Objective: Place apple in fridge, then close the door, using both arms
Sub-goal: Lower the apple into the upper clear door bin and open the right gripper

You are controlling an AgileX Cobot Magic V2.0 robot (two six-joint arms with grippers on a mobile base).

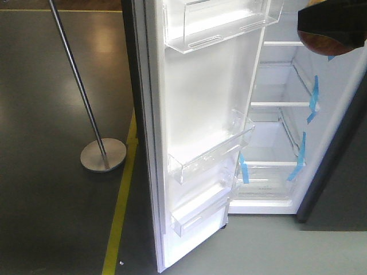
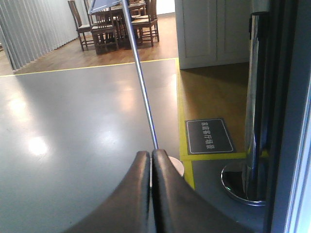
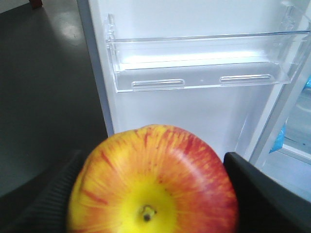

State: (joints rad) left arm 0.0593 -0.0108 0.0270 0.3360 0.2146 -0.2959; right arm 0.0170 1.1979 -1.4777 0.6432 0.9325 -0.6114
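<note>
Clamping the apple, the right gripper faced the door's bin; the left gripper was clenched; the fridge was cut off.

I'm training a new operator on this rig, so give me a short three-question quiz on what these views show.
1. True or false: the door is shut.
2. Which hand holds the apple? A) left B) right C) neither
3. Fill in: the left hand is ____ (open or shut).
Key: 1 false, the door stands open; 2 B, the right hand; 3 shut.
</note>
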